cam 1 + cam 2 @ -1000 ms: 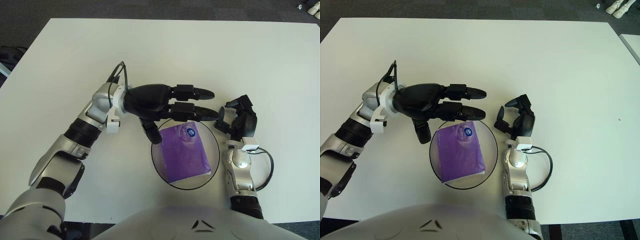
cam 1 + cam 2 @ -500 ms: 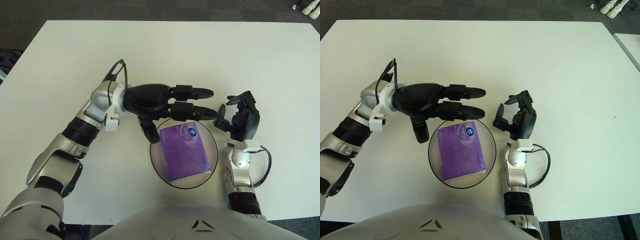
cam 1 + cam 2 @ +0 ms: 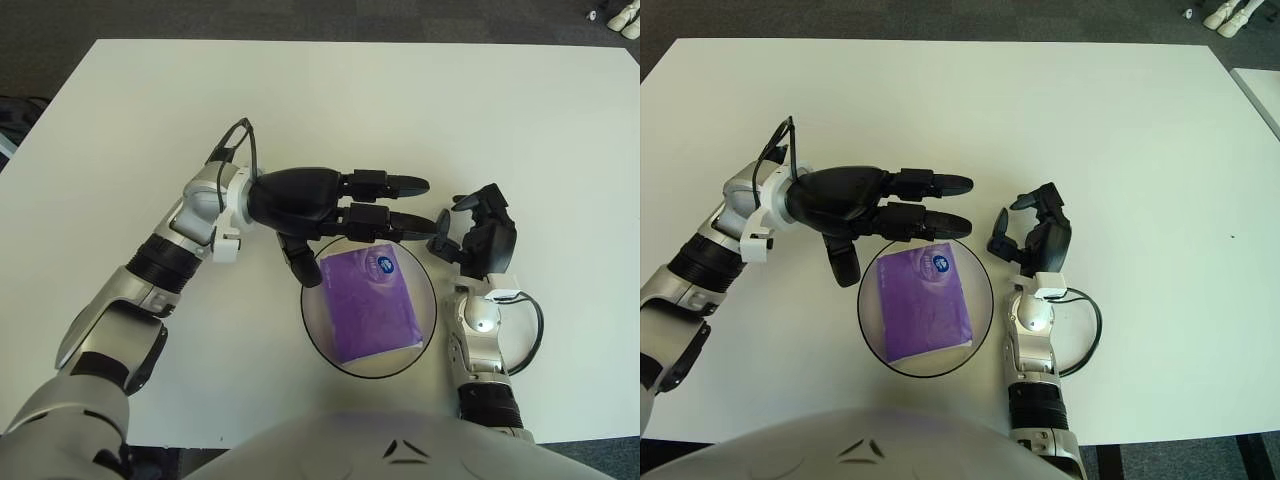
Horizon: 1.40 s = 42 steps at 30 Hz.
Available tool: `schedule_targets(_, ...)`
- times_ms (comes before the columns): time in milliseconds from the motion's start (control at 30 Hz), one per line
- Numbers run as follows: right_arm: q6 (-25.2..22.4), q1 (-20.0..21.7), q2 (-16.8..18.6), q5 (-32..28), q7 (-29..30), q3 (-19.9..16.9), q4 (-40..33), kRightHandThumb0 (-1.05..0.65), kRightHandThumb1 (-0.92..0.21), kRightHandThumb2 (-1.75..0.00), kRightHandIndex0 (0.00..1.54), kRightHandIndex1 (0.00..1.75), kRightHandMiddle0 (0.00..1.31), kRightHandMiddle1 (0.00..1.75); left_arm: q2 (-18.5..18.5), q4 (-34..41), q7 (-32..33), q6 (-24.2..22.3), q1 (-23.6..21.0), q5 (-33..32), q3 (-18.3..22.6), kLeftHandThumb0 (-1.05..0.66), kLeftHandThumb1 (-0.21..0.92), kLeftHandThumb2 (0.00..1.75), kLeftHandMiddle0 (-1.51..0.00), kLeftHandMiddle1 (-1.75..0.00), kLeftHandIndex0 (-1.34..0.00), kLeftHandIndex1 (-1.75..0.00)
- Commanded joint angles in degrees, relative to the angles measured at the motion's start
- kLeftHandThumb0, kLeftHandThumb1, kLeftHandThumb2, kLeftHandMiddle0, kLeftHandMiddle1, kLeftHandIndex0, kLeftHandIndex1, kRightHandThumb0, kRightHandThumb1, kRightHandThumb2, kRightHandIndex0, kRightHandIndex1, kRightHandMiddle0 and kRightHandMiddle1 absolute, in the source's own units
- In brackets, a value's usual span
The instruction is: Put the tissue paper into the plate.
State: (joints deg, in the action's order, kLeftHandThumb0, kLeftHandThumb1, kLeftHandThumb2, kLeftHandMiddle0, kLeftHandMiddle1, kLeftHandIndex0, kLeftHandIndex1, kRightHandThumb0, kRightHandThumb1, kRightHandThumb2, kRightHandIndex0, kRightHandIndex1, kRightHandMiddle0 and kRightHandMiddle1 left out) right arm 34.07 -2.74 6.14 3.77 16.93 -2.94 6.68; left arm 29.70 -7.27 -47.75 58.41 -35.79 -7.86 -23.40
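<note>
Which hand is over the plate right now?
The left hand, fingers open above the plate's far rim by the purple tissue pack. The right hand is beside the plate.

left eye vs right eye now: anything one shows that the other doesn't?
Left eye only: a dark object off the table's left edge. Right eye only: the corner of a second white surface at the right edge. Both: the purple tissue pack lying in the plate, the left robot hand open above the plate's far rim, and the right robot hand beside the plate's right side.
</note>
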Motion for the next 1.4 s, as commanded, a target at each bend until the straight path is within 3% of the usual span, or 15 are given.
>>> schedule_targets(0,0.4,-5.5,-0.2,2.3,0.3,-0.3,7.4,-0.52,-0.24,-1.43,1.25,1.75,0.68,1.75,0.8,2.7,2.0,-9.5,3.1,0.5,2.2,-0.98,0.92,0.96,0.00,0.00,0.00,0.00)
schedule_targets(67,0.6,-5.7,-0.2,2.7,0.6,-0.2,7.1,-0.52,-0.23,-1.43,1.26,1.75,0.68,1.75,2.1,5.1,2.6,-16.1,4.5,-0.8,3.8,-0.95,0.92,0.99,-0.01,-0.01,0.00,0.00)
schedule_targets(100,0.8,-5.8,-0.2,2.9,0.7,-0.2,7.0,-0.52,-0.23,-1.43,1.26,1.75,0.68,1.75,2.7,6.1,2.7,-18.7,5.1,-1.8,4.7,-0.92,0.92,0.98,-0.01,-0.24,0.00,-0.12)
schedule_targets(133,1.0,-5.9,-0.1,2.8,0.7,-0.2,6.8,-0.52,-0.23,-1.43,1.26,1.75,0.68,1.75,3.1,7.1,3.6,-20.9,6.2,-3.2,6.3,-0.91,0.92,0.98,-0.01,-0.33,0.00,-0.16)
schedule_targets(167,0.9,-6.0,0.0,2.2,0.2,-0.2,6.4,-0.52,-0.23,-1.43,1.25,1.75,0.68,1.75,1.7,8.5,7.0,-22.6,8.3,-3.9,8.8,-0.85,0.92,0.93,0.00,-0.77,0.00,-0.54)
schedule_targets(233,0.5,-6.3,0.1,1.0,-0.7,0.0,5.7,-0.52,-0.23,-1.43,1.22,1.75,0.68,1.75,-2.5,10.6,13.7,-24.1,12.2,-2.7,12.5,-0.61,0.88,0.79,-0.19,-1.24,-0.12,-1.13)
schedule_targets(333,-0.1,-6.6,0.1,0.2,-1.6,0.2,4.9,-0.51,-0.26,-1.40,1.16,1.75,0.66,1.75,-8.0,12.6,20.9,-24.9,16.4,0.8,15.1,-0.21,0.53,1.08,-0.46,-1.58,-0.34,-1.42)
schedule_targets(367,-1.3,-6.9,0.2,0.0,-1.7,0.3,4.1,-0.50,-0.26,-1.39,1.15,1.75,0.66,1.75,-10.5,10.9,23.8,-22.8,16.8,3.1,16.0,-0.14,0.46,1.15,-0.52,-1.64,-0.39,-1.48)
schedule_targets(467,-3.3,-7.3,0.3,0.1,-2.0,0.3,2.8,-0.49,-0.29,-1.36,1.12,1.75,0.64,1.75,-16.1,9.4,30.8,-19.5,19.3,6.3,18.4,-0.06,0.37,1.26,-0.51,-1.70,-0.45,-1.64)
schedule_targets(633,-4.1,-7.7,0.2,-0.2,-3.0,0.5,1.9,-0.48,-0.32,-1.32,1.07,1.75,0.61,1.75,-22.6,11.8,37.2,-24.4,25.1,1.4,20.5,-0.01,0.25,1.40,-0.55,-1.74,-0.53,-1.73)
schedule_targets(733,-4.7,-7.8,0.3,-0.3,-3.3,0.4,1.4,-0.48,-0.33,-1.31,1.07,1.75,0.60,1.75,-24.7,11.3,38.6,-25.7,24.9,0.0,21.5,-0.01,0.21,1.45,-0.58,-1.74,-0.57,-1.74)
schedule_targets(833,-5.0,-7.9,0.5,-0.4,-3.4,0.3,1.0,-0.48,-0.33,-1.31,1.07,1.75,0.60,1.75,-28.1,10.1,39.6,-27.4,22.0,-3.3,21.9,-0.01,0.16,1.51,-0.62,-1.75,-0.61,-1.74)
schedule_targets(967,-5.9,-7.9,0.8,0.0,-3.0,0.3,0.3,-0.47,-0.34,-1.30,1.07,1.75,0.59,1.75,-29.9,7.9,37.6,-28.9,19.7,-10.3,23.6,-0.01,0.03,1.65,-0.72,-1.75,-0.71,-1.75)
schedule_targets(1100,-6.1,-7.9,0.8,0.2,-3.0,0.4,0.2,-0.47,-0.35,-1.29,1.07,1.75,0.59,1.75,-30.9,8.0,36.5,-30.0,19.8,-13.4,24.3,-0.01,-0.11,1.72,-0.89,-1.75,-0.84,-1.53)
schedule_targets(1367,-5.4,-7.7,0.7,-0.1,-3.3,0.5,0.5,-0.48,-0.34,-1.30,1.10,1.75,0.60,1.75,-32.3,7.2,36.4,-30.9,20.6,-14.9,26.0,-0.01,-0.13,1.75,-0.91,-1.75,-0.86,-1.54)
